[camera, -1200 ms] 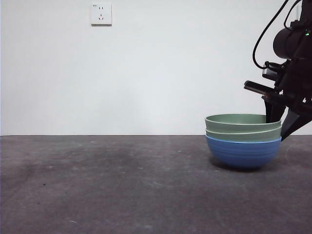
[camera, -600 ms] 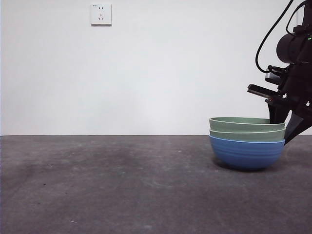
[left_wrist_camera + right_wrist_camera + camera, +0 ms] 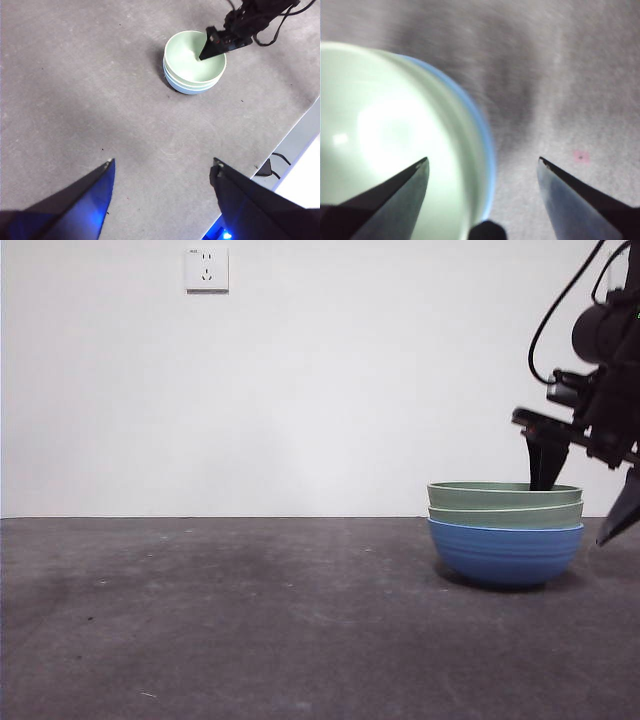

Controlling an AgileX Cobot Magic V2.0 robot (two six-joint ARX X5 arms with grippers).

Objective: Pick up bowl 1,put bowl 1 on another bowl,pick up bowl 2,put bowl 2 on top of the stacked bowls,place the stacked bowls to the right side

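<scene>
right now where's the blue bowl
Front view: the blue bowl sits on the table's right side, under two nested green bowls, with the right tool open astride the rim.

The stacked bowls point(image 3: 505, 536) sit on the tabletop point(image 3: 250, 620) at the lower right of the front frame, two nested inside another bowl point(image 3: 505, 555). The right pincer point(image 3: 585, 505) straddles the stack's right rim. A wall socket point(image 3: 207, 269) sits upper left.
</scene>
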